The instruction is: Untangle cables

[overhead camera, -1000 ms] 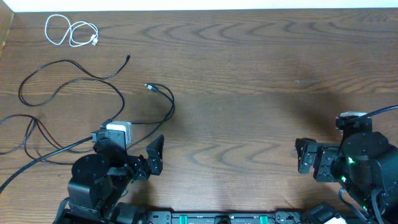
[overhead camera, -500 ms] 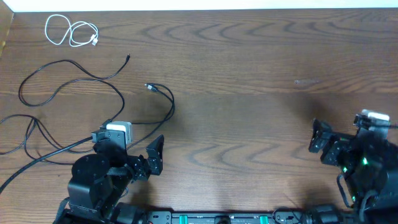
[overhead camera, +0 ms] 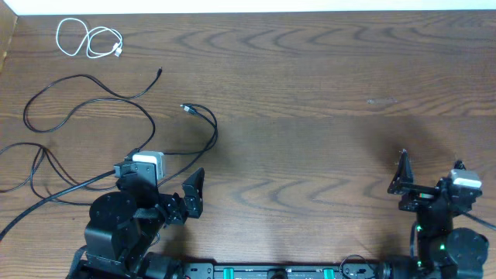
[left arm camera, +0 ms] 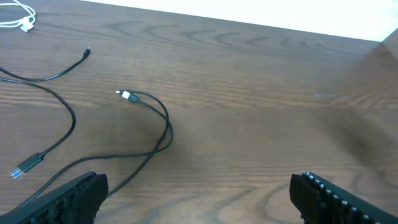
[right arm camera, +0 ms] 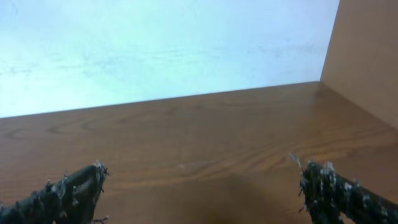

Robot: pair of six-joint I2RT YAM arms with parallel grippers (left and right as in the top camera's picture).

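- spotting white cable [overhead camera: 87,40] whole only overhead, far-left corner; left wrist view clips it
- black cables [overhead camera: 215,130] sprawl left side, running off the table [overhead camera: 310,93] edge
- left gripper [left arm camera: 199,196], right gripper [right arm camera: 202,193] both spread wide, empty

Overhead looks straight down at the table [overhead camera: 310,116]; the 2 wrist views skim low across it.

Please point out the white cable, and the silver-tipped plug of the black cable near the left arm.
white cable [overhead camera: 87,39], overhead view, where its two loops meet.
silver-tipped plug [left arm camera: 126,95], left wrist view, on the plug's metal tip.
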